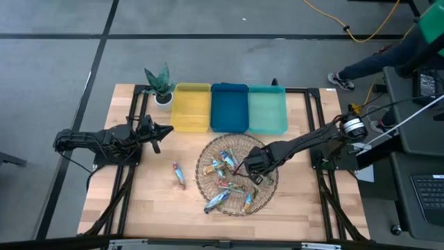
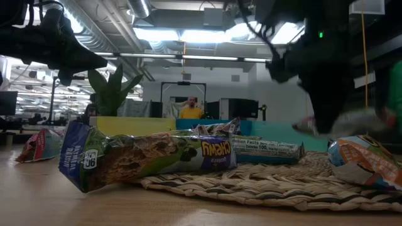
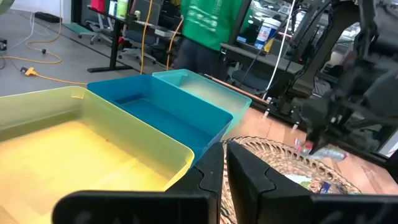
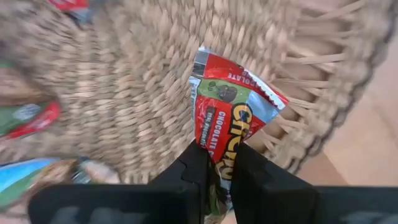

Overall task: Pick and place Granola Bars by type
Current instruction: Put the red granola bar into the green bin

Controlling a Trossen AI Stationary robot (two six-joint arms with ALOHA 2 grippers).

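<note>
Holding a red chocolate bar (image 4: 227,118) in our right gripper (image 4: 219,163), we are at the picking-up step of the sorting job. Our two dark fingers pinch the shiny wrapper at one end, and the bar hangs over the woven basket (image 1: 206,182) near its rim. From above, our right gripper (image 1: 255,162) sits over the right side of the basket, while most of the other granola bars (image 1: 223,164) lie scattered over its middle and left. One more bar, the stray bar (image 1: 180,174), lies on the wooden table (image 1: 149,201) just left of the basket. One blue-wrapped bar (image 2: 147,158) lies partly over the basket's edge in the low view. Behind the basket stand three trays side by side: the yellow tray (image 1: 191,107), the blue tray (image 1: 229,107) and the green tray (image 1: 268,110). All three look empty, so we think the sorting has only just begun. Our left gripper (image 3: 224,168) waits near the yellow tray with its fingers pressed together, holding nothing. A small potted plant (image 1: 159,84) stands at the far left of the trays. Next we think we must lift the red bar clear, carry it to one tray and let go there, keeping a firm pinch so the slippery wrapper does not slide out
</note>
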